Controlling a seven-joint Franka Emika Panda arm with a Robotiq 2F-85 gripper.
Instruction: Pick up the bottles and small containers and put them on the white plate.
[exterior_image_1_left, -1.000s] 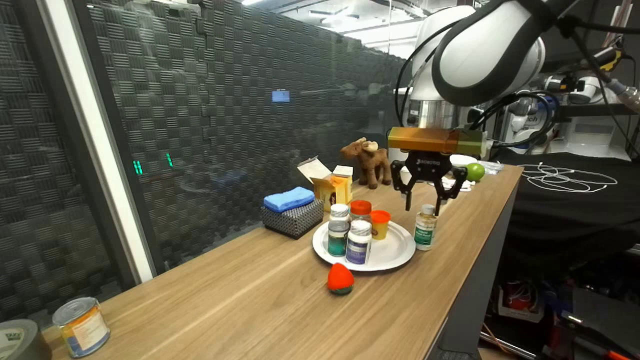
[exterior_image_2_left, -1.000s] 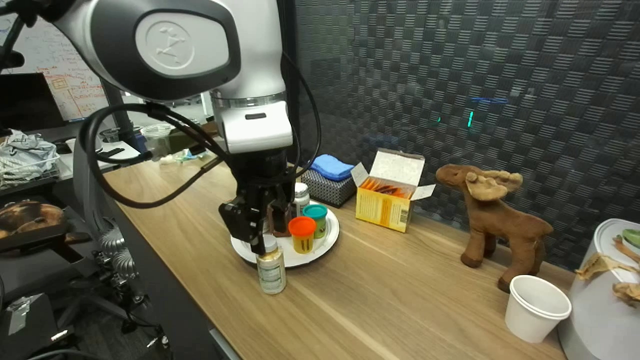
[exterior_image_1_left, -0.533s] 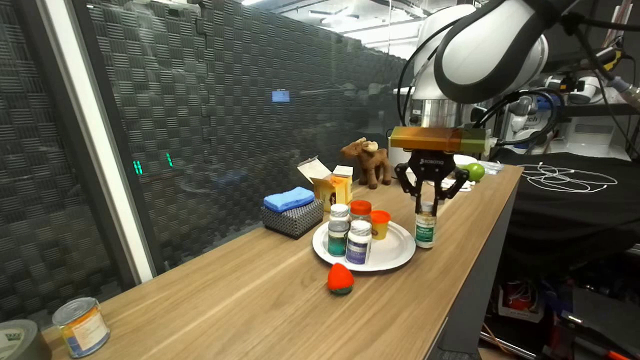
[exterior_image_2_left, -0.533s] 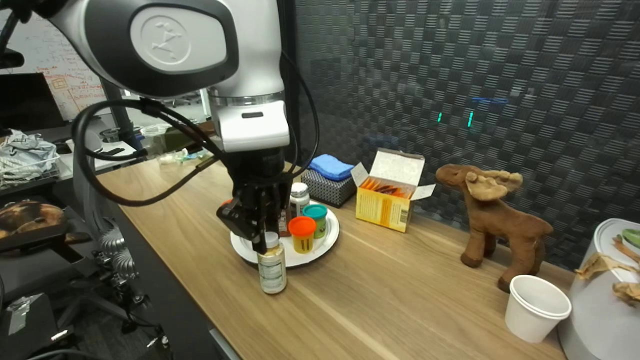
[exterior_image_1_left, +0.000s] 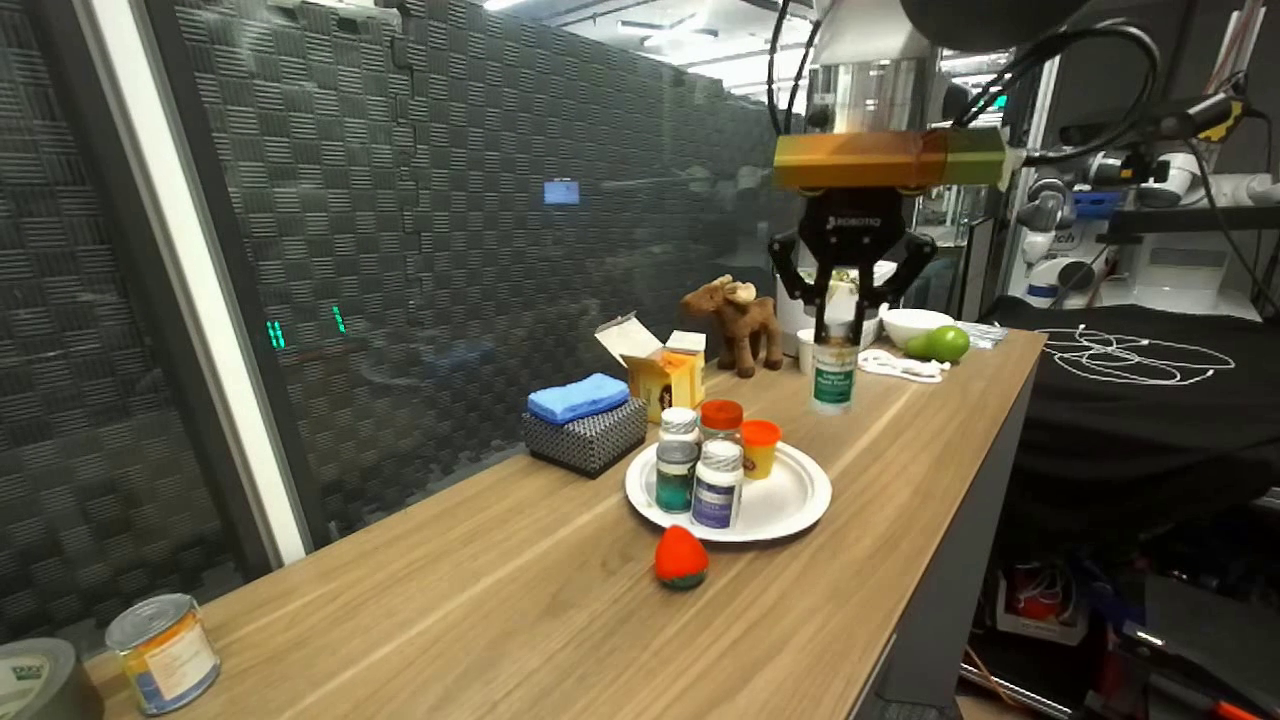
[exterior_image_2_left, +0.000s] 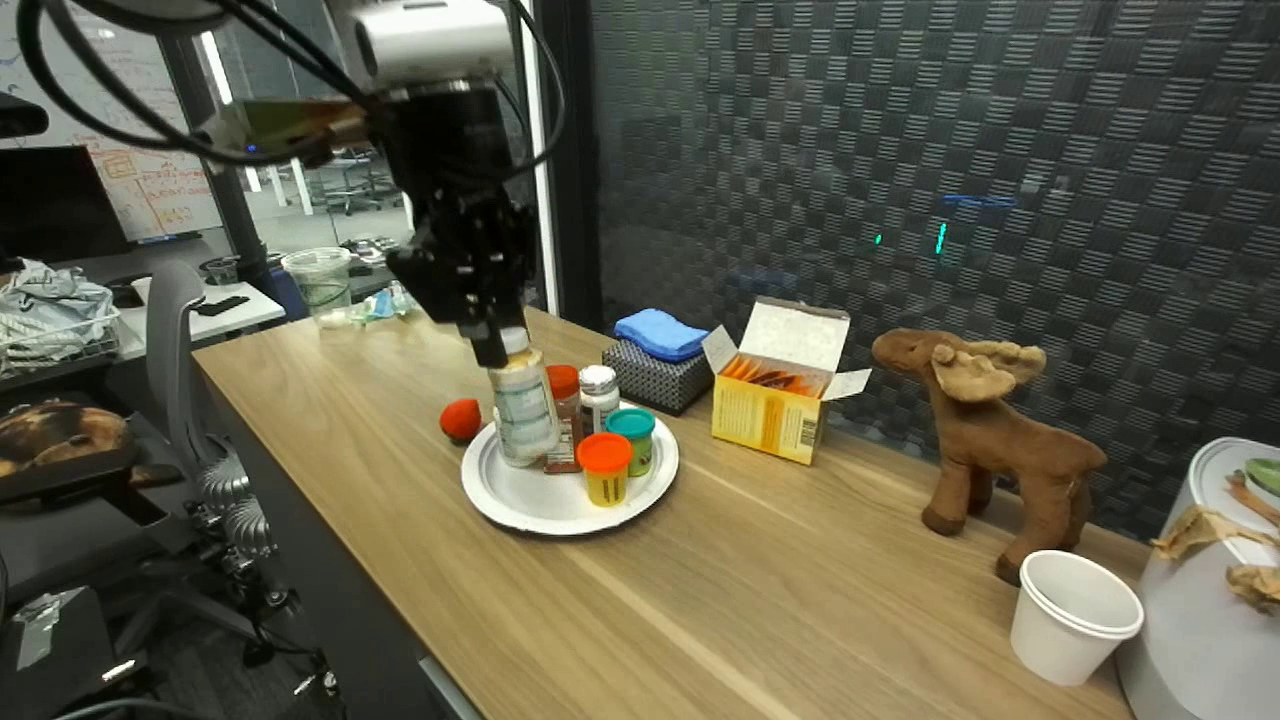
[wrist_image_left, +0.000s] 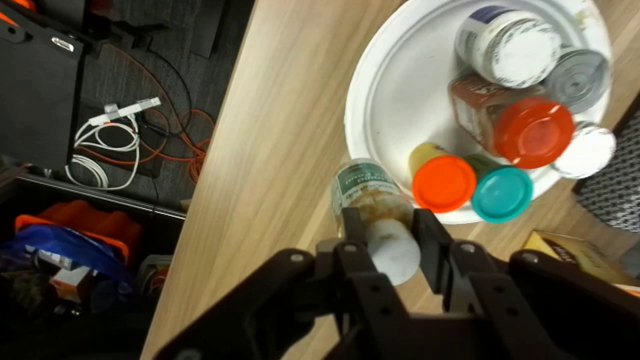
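Note:
My gripper (exterior_image_1_left: 838, 332) is shut on the white-capped bottle with a green label (exterior_image_1_left: 833, 388) and holds it above the table. In the wrist view the fingers (wrist_image_left: 384, 227) grip it near its neck; the bottle (wrist_image_left: 367, 187) is beside the plate's rim. It looks slightly tilted in an exterior view (exterior_image_2_left: 526, 415). The white plate (exterior_image_1_left: 795, 500) holds a red-capped jar (wrist_image_left: 532, 132), white-capped bottles (exterior_image_1_left: 718, 490), a grey-capped bottle (wrist_image_left: 577, 80), an orange-lidded yellow tub (exterior_image_2_left: 606, 480) and a teal-lidded tub (exterior_image_2_left: 632, 430). A small red piece (exterior_image_1_left: 681, 558) lies on the table just off the plate.
A blue cloth (exterior_image_1_left: 578, 398) lies on a dark patterned box (exterior_image_1_left: 590, 440) beside an open yellow box (exterior_image_2_left: 765, 415). A toy moose (exterior_image_2_left: 990, 440) and paper cups (exterior_image_2_left: 1070, 625) stand farther along. A tin can (exterior_image_1_left: 165, 655) and a tape roll (exterior_image_1_left: 45, 685) stand at the opposite end.
The gripper came down around the green-labelled bottle, shut on it and raised it off the table. The arm has risen with it. The things on the plate have not moved.

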